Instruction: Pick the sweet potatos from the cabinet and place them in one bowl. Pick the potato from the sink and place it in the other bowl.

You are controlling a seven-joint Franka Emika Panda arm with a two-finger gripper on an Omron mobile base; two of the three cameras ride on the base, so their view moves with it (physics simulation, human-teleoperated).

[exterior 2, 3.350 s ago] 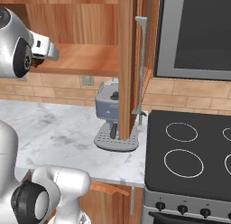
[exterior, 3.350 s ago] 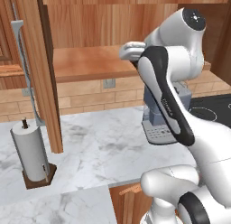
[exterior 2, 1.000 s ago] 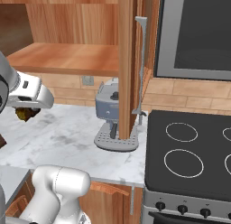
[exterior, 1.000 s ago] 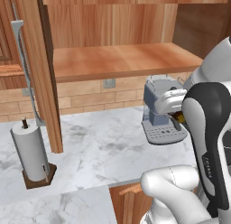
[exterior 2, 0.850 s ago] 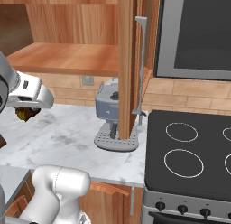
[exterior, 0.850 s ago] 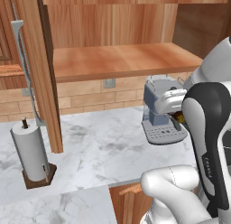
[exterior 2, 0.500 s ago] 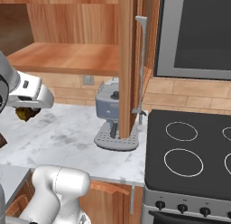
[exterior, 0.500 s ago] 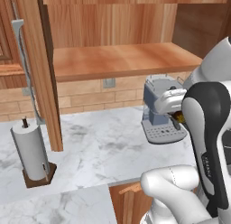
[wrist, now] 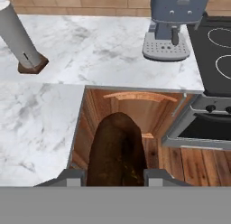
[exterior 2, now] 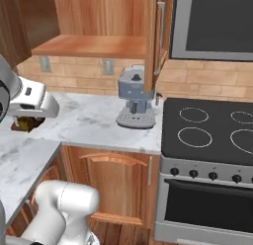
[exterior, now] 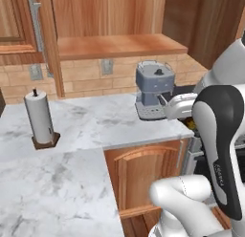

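A dark olive-brown sweet potato (wrist: 116,151) sits clamped lengthwise between the jaws; cabinet (exterior: 115,44) open.

A grey espresso machine (exterior: 154,90) stands far on the white marbled tabletop (exterior: 95,126), below the brown wooden wall cabinet (exterior: 115,44). A white paper-towel roll on its stand (exterior: 40,119) sits well left; the black stovetop (exterior 2: 212,130) lies just right.

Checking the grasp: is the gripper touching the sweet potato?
Touching: in the hand view the sweet potato sits wedged between the gripper's fingertips.
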